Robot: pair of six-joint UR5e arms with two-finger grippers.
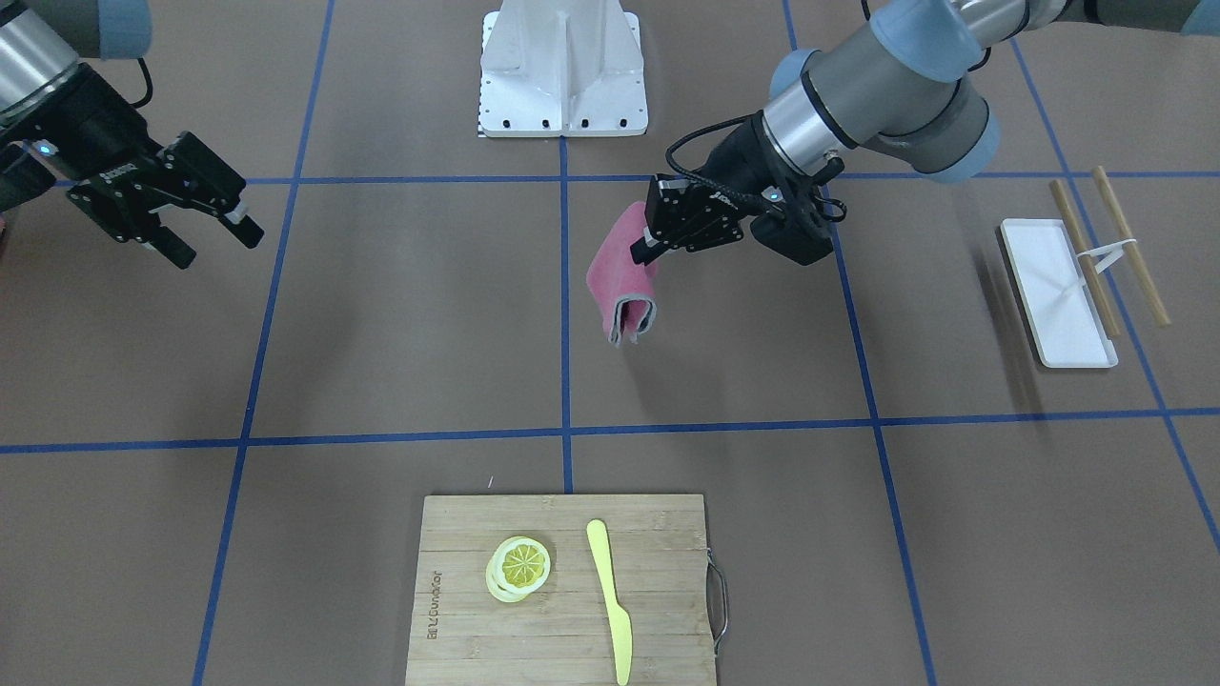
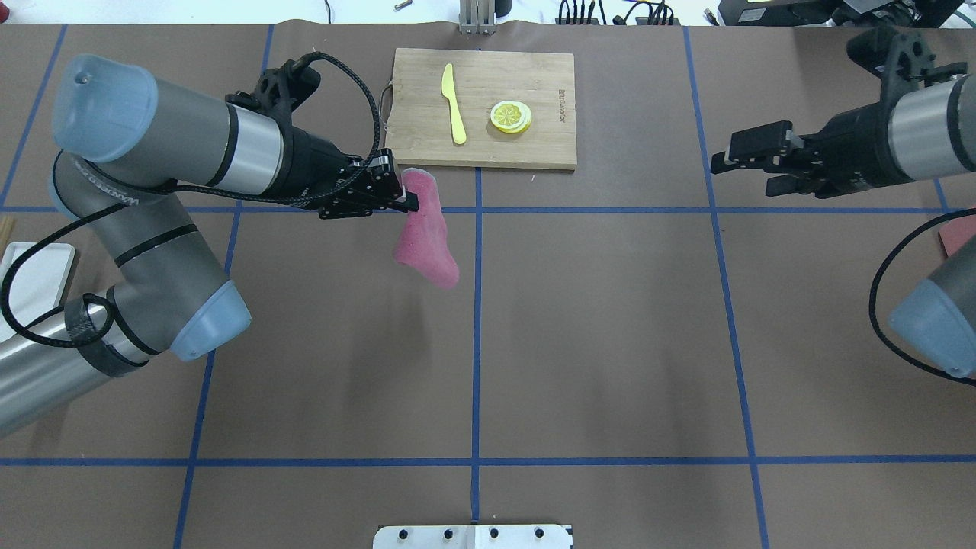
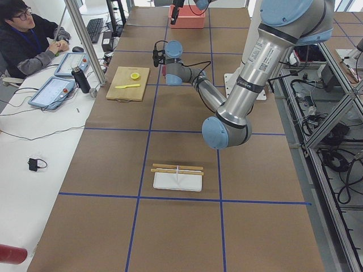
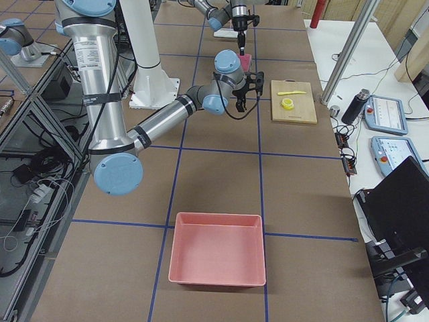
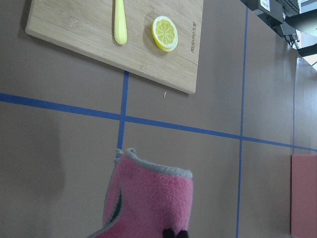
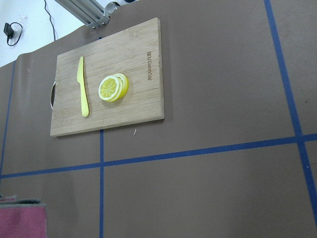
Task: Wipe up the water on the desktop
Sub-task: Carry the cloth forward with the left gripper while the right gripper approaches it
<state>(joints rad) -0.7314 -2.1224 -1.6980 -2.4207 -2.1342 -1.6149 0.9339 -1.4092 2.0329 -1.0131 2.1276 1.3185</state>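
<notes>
Your left gripper (image 2: 402,201) is clamped on a folded pink fleece cloth with grey trim (image 2: 425,240), dangling it over the brown, blue-taped desktop (image 2: 610,343) near the far bamboo cutting board (image 2: 534,152), probably poised to lower and wipe; your right gripper (image 2: 736,169) hovers empty, jaws apart.

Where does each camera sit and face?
Front-facing: across table, facing robot; both arms, left gripper holding pink fleece cloth.
Overhead: behind robot, looking forward-down; both arms.
Exterior left: left table end; left arm nearest.
Exterior right: right end; right arm nearest.
Left wrist: down at matte brown desktop; fingertips.
Right wrist: down; no body.
Both wrists share the rectangular bamboo cutting board.
</notes>
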